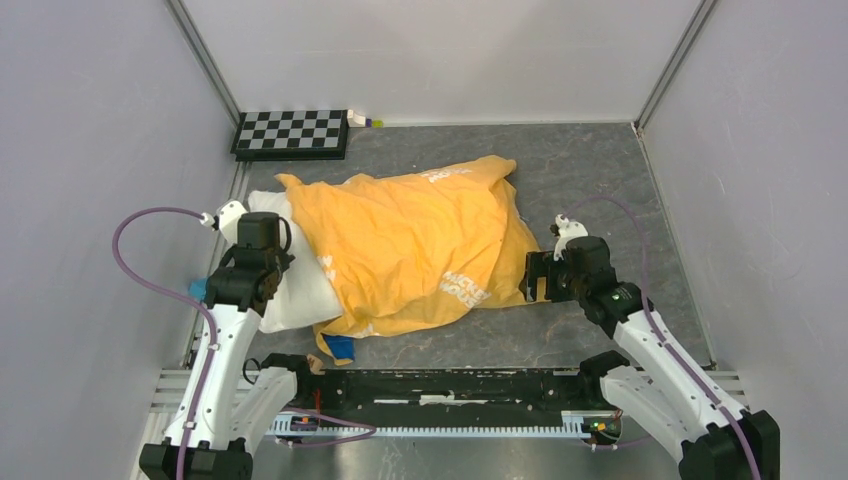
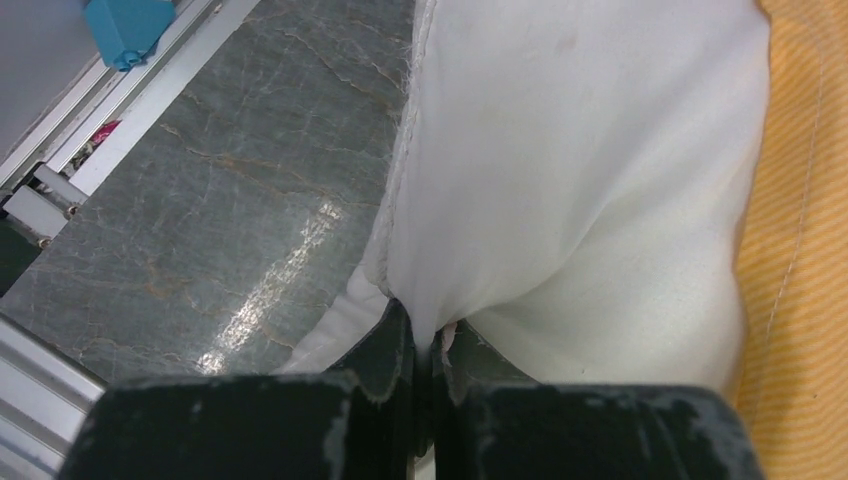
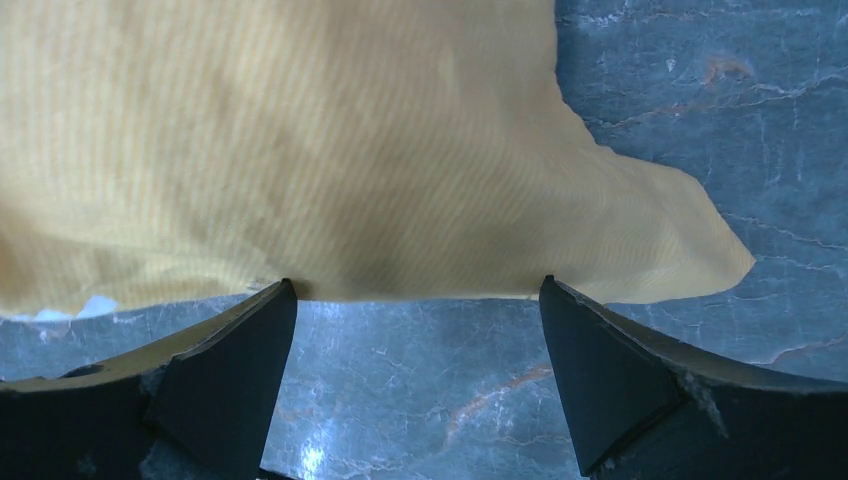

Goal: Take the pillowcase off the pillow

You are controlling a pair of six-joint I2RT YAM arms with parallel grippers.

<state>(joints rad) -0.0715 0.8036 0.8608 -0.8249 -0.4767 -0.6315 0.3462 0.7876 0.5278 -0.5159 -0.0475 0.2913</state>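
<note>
The pillowcase (image 1: 420,250) lies orange-yellow side up with white lettering, covering most of the pillow; a blue corner shows at its front edge. The white pillow (image 1: 295,285) sticks out at the left end. My left gripper (image 1: 262,262) is shut on a pinched fold of the pillow (image 2: 560,170), seen close in the left wrist view with the jaws pressed together (image 2: 425,335). My right gripper (image 1: 530,275) is open at the pillowcase's right edge, its tips just touching the orange fabric (image 3: 300,150), with bare table between the fingers (image 3: 415,300).
A checkerboard (image 1: 292,133) lies at the back left with a small white object beside it. Grey walls close in the marble-patterned table (image 1: 600,170). A blue block (image 2: 125,28) sits at the left rail. A black bar spans the near edge.
</note>
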